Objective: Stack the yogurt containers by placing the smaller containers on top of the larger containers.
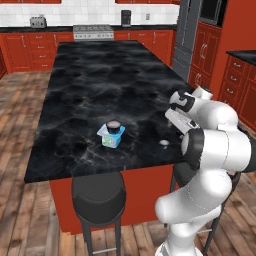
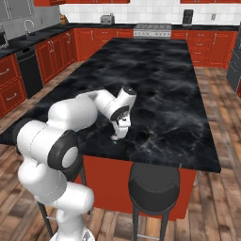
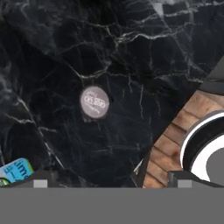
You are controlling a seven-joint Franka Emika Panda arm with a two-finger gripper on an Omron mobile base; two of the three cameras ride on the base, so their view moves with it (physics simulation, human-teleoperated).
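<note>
Gripper [image 3: 109, 183] wide open, holding nothing, above the counter [image 1: 90, 85] near its front edge. Yogurt tub [image 1: 110, 137] on counter, one small dark cup [image 1: 114, 126] stacked on its blue top. Second small cup [image 1: 164, 143] alone on counter, well right of the tub; pale lid [image 3: 94, 102] seen from above, print unreadable. Tub cropped at hand-view corner [image 3: 15, 171]. Fingertips barely visible, arm hides the tub but not all of the lone cup in right base view.

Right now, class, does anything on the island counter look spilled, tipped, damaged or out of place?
Nothing stands out. One small cup sits upright on the yogurt tub, and the other small cup stands upright alone on the black counter near its front edge.
</note>
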